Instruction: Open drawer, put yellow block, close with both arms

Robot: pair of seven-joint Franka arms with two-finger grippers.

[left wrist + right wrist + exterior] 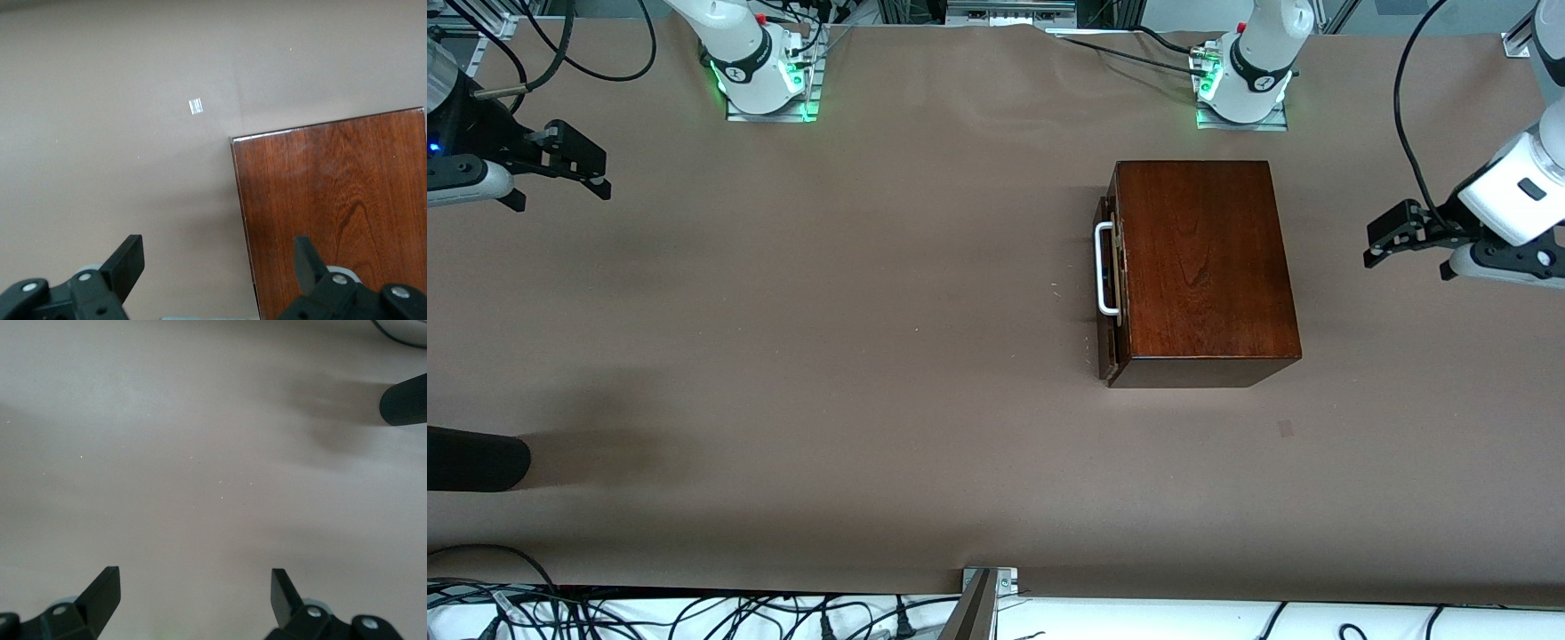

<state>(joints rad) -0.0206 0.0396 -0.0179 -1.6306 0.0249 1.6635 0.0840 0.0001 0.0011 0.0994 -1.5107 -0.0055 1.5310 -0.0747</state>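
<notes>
The dark mahogany box point(1205, 267) stands toward the left arm's end of the table. Its drawer point(1106, 351) is pushed in, and the white bar handle point(1104, 268) faces the right arm's end. The yellow block is out of view. My left gripper point(1371, 247) hovers open over bare table beside the box, on the side away from the handle. In the left wrist view the left gripper point(219, 260) is empty, with the box top point(333, 213) under one finger. My right gripper point(596, 173) hangs open and empty at the right arm's end; below the right gripper point(193, 583) lies only tabletop.
A black rounded object point(471, 458) pokes in over the table edge at the right arm's end and shows as the black object point(403, 400) in the right wrist view. A small tape patch point(1285, 428) lies nearer the front camera than the box. Brown cloth point(827, 356) covers the table.
</notes>
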